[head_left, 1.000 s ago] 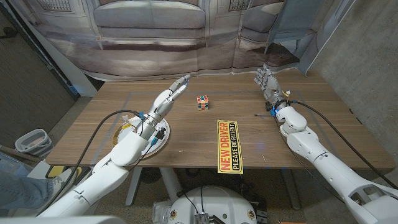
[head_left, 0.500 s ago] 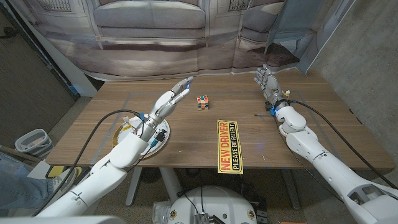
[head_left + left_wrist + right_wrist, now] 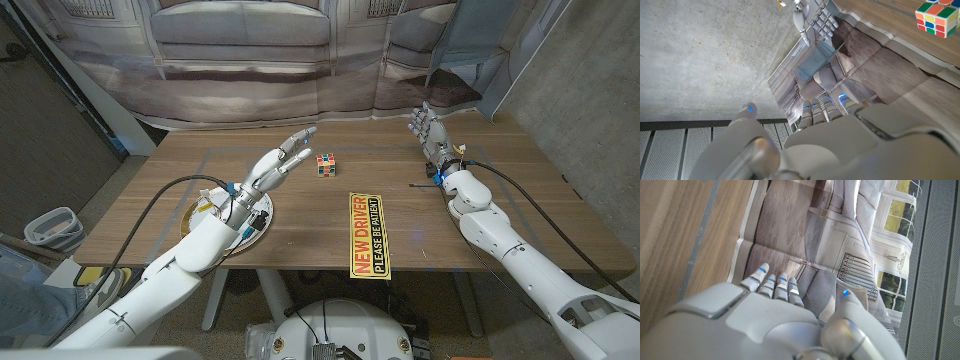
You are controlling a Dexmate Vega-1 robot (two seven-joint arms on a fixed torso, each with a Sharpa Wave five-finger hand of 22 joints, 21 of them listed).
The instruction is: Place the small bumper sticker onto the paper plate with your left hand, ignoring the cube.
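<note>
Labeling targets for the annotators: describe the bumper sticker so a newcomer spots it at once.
On the wooden table, near its front edge at the middle, lies the bumper sticker. It is a long yellow strip with lettering, flat, unlike the small multicoloured cube behind it.

bench: a wooden bench (image 3: 500,170) with a brown grain, filling the middle of the head view; pale tape lines cross its top.
bumper sticker: a yellow strip (image 3: 368,234) printed "NEW DRIVER PLEASE BE PATIENT", lying flat at lower centre of the frame, its lower end at the bench's near edge.
cube: a small colour-patched cube (image 3: 325,164) standing at upper centre, above the bumper sticker and apart from it; it also shows in the left wrist view (image 3: 937,17).
paper plate: a round plate (image 3: 261,218) at centre left near the bench's near edge, largely covered by the left arm.
</note>
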